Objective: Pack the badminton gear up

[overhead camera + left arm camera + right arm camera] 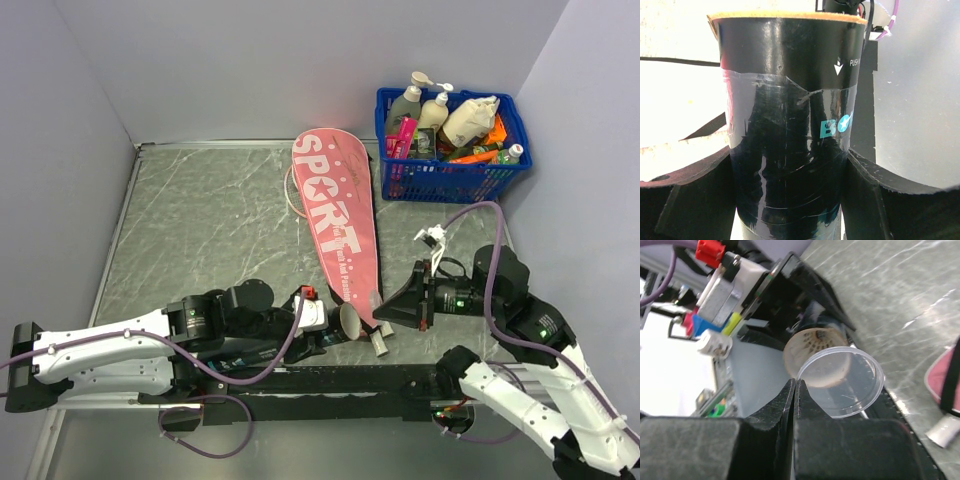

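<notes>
Holding the slim black tube (790,100) by its barrel, my left pincer (790,200) is clamped on both its sides, well above the near part of the table (200,220), just beside the foot of the pink racket cover (335,215). I judge the tube light and stiff but thin-walled, its glossy tape slippery, so a firm mid-barrel hold suits it without crushing. My right pincer (796,390) is clenched on the rim of the clear cap (845,382), which looks flimsy and springy, right at the tube's open mouth

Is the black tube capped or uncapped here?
Uncapped: the right gripper pinches the clear cap by its rim, in front of the black tube's open end.
</notes>
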You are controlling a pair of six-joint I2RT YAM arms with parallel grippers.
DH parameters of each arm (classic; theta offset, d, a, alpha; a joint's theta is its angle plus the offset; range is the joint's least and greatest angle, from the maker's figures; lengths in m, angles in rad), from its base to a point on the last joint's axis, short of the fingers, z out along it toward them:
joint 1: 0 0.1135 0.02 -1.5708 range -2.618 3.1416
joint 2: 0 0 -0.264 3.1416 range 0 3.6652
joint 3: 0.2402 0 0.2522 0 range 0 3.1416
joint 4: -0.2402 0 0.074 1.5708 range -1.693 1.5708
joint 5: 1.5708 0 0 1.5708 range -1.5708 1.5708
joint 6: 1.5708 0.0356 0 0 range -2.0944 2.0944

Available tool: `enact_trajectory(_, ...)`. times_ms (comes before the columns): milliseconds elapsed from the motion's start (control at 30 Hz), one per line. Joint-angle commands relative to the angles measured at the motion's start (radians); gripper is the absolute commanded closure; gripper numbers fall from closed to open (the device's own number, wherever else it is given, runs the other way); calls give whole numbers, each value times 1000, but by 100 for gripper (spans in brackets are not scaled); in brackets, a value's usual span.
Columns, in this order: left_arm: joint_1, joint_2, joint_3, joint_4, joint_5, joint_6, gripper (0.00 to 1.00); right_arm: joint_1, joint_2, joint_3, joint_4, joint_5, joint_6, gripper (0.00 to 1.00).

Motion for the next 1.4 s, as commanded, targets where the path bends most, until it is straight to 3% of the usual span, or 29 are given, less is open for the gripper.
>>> enact_trajectory(0, -14, -38, 37, 40, 30, -35, 99, 86, 28, -5, 109, -6, 35, 100)
enact_trajectory(433, -23, -47, 35, 32, 8, -32, 99, 338, 138, 22, 175, 163, 57, 100)
enact_trajectory(1367, -27, -53, 32, 32, -3, -29, 99, 467, 180, 36, 214, 226, 78, 100)
